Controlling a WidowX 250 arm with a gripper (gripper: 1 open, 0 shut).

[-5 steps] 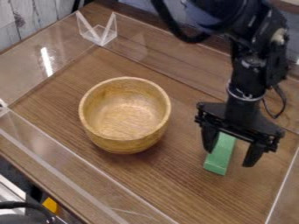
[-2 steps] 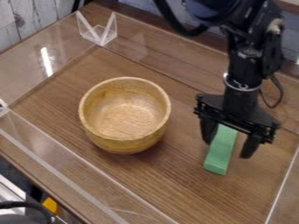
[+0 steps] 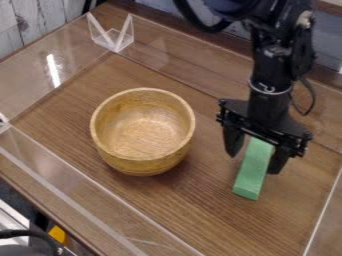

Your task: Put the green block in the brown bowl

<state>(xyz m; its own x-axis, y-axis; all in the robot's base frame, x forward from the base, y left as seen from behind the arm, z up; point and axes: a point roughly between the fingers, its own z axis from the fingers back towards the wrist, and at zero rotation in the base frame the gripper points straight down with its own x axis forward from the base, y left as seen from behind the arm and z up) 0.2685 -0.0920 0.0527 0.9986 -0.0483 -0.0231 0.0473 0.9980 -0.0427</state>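
wooden table [image 3: 160, 205] | gripper [image 3: 262, 152] open, hiding green block [image 3: 251, 178] top end

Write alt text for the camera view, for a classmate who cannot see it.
A black robot arm's open end effector points down over a green block lying on a wooden table. An empty brown wooden bowl sits to the block's left.
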